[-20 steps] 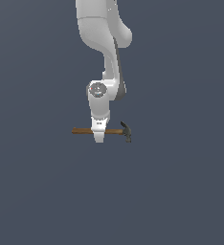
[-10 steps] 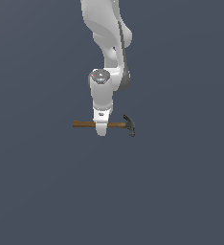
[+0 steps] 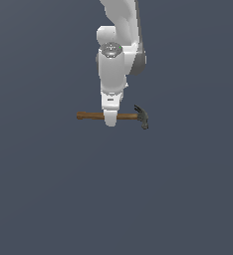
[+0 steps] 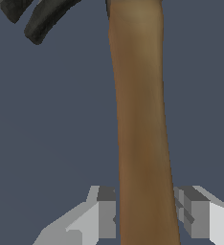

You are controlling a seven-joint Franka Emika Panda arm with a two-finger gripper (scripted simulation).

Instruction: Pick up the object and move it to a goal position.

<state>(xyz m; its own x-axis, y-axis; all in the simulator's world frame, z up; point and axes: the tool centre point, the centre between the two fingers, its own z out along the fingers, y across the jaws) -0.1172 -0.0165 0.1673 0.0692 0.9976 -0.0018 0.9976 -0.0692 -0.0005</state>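
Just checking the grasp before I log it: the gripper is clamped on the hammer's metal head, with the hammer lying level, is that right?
Not quite. The gripper is clamped on the hammer's wooden handle, about midway along, not on the metal head. The wrist view shows the fingers either side of the handle. The hammer does lie level in the exterior view.

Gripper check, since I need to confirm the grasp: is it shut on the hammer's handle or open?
Shut on it. In the wrist view both fingers press against the hammer handle's sides; the exterior view shows the gripper at mid-handle.
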